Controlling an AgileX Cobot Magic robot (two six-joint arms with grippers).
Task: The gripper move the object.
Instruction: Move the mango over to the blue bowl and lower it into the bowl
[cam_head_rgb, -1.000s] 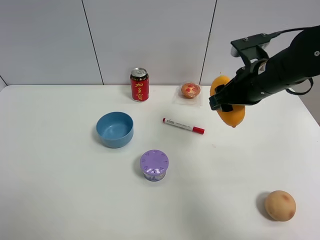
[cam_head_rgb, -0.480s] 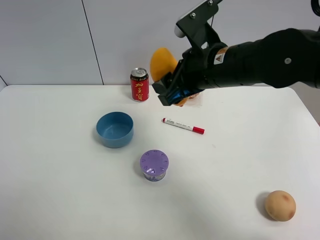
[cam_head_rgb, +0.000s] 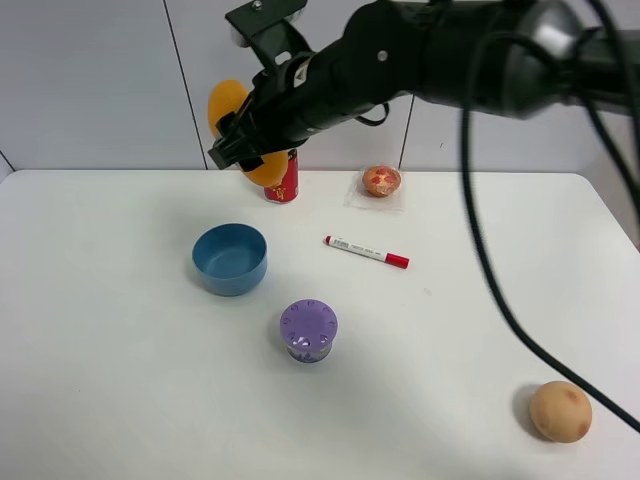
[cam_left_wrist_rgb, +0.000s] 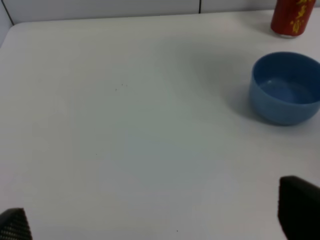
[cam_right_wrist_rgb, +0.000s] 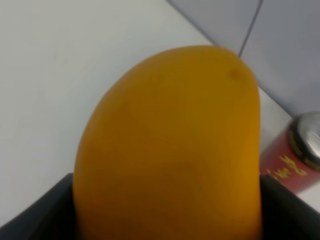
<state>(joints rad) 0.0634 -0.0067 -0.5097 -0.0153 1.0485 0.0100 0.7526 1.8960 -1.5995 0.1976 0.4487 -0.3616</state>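
White bench (cam_head_rgb: 100, 400): we see it carrying every loose item; a grey panelled wall stands behind it.
Right arm (cam_head_rgb: 420, 50): black, reaching from the right side across the middle to the back left, up off the bench; a black cable (cam_head_rgb: 497, 296) trails down from it.
Right fingers (cam_head_rgb: 240, 152): pinching the mango across its middle. In the right wrist view we see a dark finger (cam_right_wrist_rgb: 35, 215) on either side of the fruit.
Mango (cam_head_rgb: 226, 105): orange-yellow, held in the air in front of the wall, clear of the bench. From the high camera its lower end overlaps the top of the can. It fills most of the right wrist view (cam_right_wrist_rgb: 170, 145).
Left fingers (cam_left_wrist_rgb: 300, 210): spread wide, only the two dark tips show at the corners of the left wrist view, bare bench between them. We can't find them in the high view.
Blue bowl (cam_head_rgb: 228, 275): upright, left of centre, nearer the camera than the can; also in the left wrist view (cam_left_wrist_rgb: 282, 107).
Red can (cam_head_rgb: 283, 185): upright at the back edge, by the wall (cam_left_wrist_rgb: 292, 17) (cam_right_wrist_rgb: 295, 160).
Purple tub (cam_head_rgb: 308, 330): round, lid on, near the middle.
Tan fruit (cam_head_rgb: 560, 411): round, reddish spot, front right, well apart from the rest.
Marker (cam_head_rgb: 366, 252): white with a red cap, lying flat right of the bowl.
Pastry (cam_head_rgb: 381, 180): small, orange-red, wrapped, back centre, right of the can.
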